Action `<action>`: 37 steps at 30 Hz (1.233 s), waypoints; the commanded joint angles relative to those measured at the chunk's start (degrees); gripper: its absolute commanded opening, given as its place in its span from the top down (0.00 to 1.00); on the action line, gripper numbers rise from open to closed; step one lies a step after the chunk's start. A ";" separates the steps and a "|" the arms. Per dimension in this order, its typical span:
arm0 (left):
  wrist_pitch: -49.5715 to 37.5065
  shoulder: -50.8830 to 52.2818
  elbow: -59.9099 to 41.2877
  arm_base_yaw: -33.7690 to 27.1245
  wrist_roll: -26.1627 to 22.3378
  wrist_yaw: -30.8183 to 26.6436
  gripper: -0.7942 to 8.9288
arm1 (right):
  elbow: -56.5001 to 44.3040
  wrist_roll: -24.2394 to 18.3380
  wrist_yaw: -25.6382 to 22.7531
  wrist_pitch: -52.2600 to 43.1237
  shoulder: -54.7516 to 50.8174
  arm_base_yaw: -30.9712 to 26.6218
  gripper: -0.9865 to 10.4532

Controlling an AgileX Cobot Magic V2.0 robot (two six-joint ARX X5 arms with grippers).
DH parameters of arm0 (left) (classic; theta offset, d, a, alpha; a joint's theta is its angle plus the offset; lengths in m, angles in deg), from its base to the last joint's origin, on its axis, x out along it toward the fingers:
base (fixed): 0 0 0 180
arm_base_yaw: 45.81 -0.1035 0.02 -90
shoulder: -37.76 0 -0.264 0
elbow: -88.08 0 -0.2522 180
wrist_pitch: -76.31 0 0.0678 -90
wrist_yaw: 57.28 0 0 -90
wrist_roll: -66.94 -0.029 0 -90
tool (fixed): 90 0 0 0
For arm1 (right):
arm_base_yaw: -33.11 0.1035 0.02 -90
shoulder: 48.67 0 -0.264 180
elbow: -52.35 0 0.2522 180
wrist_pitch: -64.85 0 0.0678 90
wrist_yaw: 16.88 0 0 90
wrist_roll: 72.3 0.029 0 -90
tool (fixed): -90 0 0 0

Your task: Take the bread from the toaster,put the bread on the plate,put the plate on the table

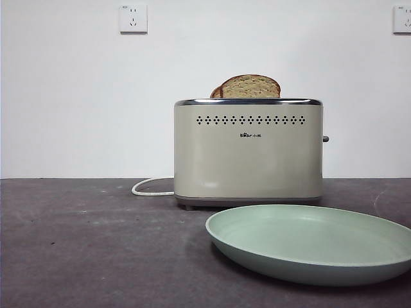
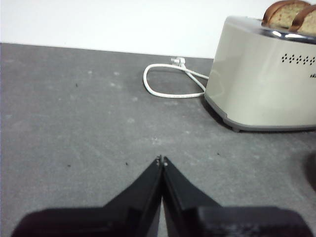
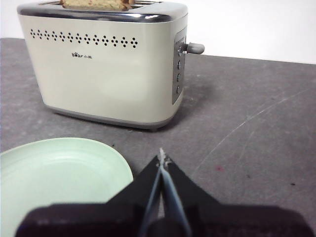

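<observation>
The cream toaster stands on the dark table, with the bread poking out of its top slot and a darker-crusted slice just behind it. The mint-green plate lies on the table in front of the toaster, toward the right. My left gripper is shut, low over bare table to the toaster's cord side. My right gripper is shut too, just beside the plate's rim and in front of the toaster's lever end. Neither arm shows in the front view.
A white cord loops from the toaster's left side across the table. The toaster's lever sticks out on its right end. A white wall with two sockets closes the back.
</observation>
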 commanded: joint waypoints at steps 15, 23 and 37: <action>3.15 0.04 6.62 -0.11 7.96 4.61 0.93 | 4.70 18.47 0.50 0.24 2.32 0.09 0.92; 10.91 -1.84 17.70 -0.11 8.31 7.76 0.93 | 16.87 19.41 4.85 4.28 11.15 0.17 0.92; 27.74 -18.34 38.56 -0.09 4.46 21.99 0.93 | 46.51 4.83 12.20 38.34 29.92 0.17 0.92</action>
